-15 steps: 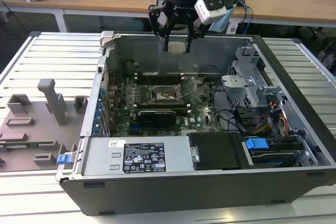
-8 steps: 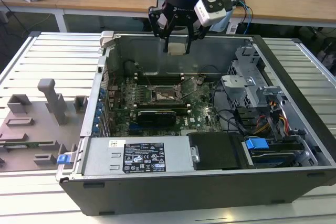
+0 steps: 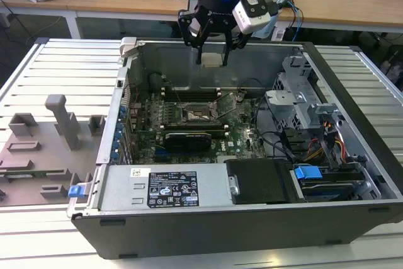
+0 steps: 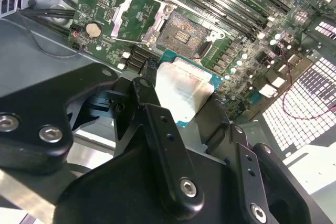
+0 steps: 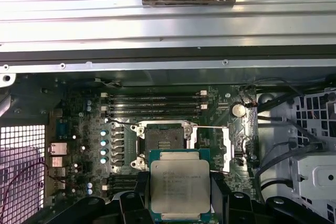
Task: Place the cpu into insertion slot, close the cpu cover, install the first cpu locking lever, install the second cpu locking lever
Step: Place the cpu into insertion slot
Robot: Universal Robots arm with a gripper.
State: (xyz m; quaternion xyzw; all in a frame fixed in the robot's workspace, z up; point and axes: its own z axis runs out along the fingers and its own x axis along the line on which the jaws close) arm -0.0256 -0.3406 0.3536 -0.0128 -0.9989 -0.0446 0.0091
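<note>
Black end effector point(image 3: 212, 61) clamps the small square silvery-topped cpu point(image 5: 180, 184) above the open grey computer case point(image 3: 252, 231), well apart from the dark metal-rimmed insertion slot point(image 5: 163, 139); placing is in hand and likely calls for squaring chip over socket.

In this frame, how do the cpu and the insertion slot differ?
The cpu has a silvery top; the insertion slot is dark. The cpu hangs in the pincer above the motherboard; the insertion slot is set into it, empty and uncovered. Both are square.
</note>
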